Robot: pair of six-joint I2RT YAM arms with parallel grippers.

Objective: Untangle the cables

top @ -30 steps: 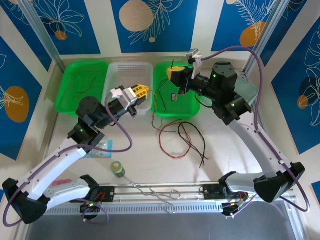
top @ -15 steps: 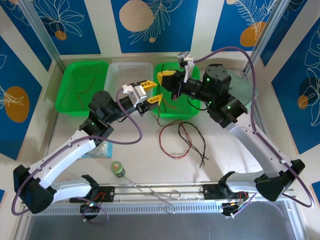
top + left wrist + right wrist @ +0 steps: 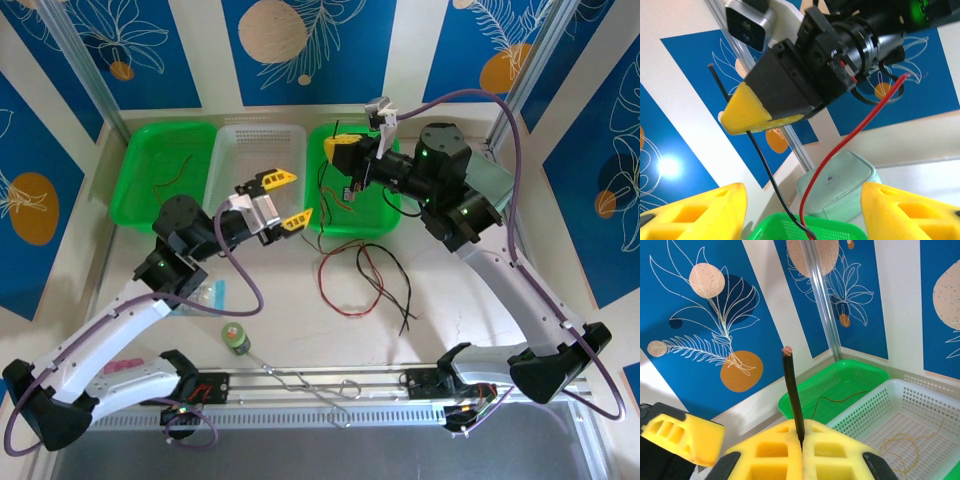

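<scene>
while cables (image 3: 368,272) loop red and black | left end effector (image 3: 297,197) spread | right end effector (image 3: 801,437) pinches black strand (image 3: 791,385)

Three bins line the table's (image 3: 450,290) far edge: left tray (image 3: 135,195), middle basket (image 3: 255,145), right tray (image 3: 375,222). The cables (image 3: 365,280) lie before the right tray. My left gripper (image 3: 292,197) is at the basket's near right corner, my right gripper (image 3: 336,150) over the right tray. A bent wire (image 3: 310,385) lies along the near edge.

I see desk (image 3: 280,300) carrying left green tray (image 3: 140,205), white basket (image 3: 250,150), right green tray (image 3: 370,220); loose cables (image 3: 365,275) mid-desk; green roll (image 3: 236,338), silver wire (image 3: 310,385) near front edge.
</scene>
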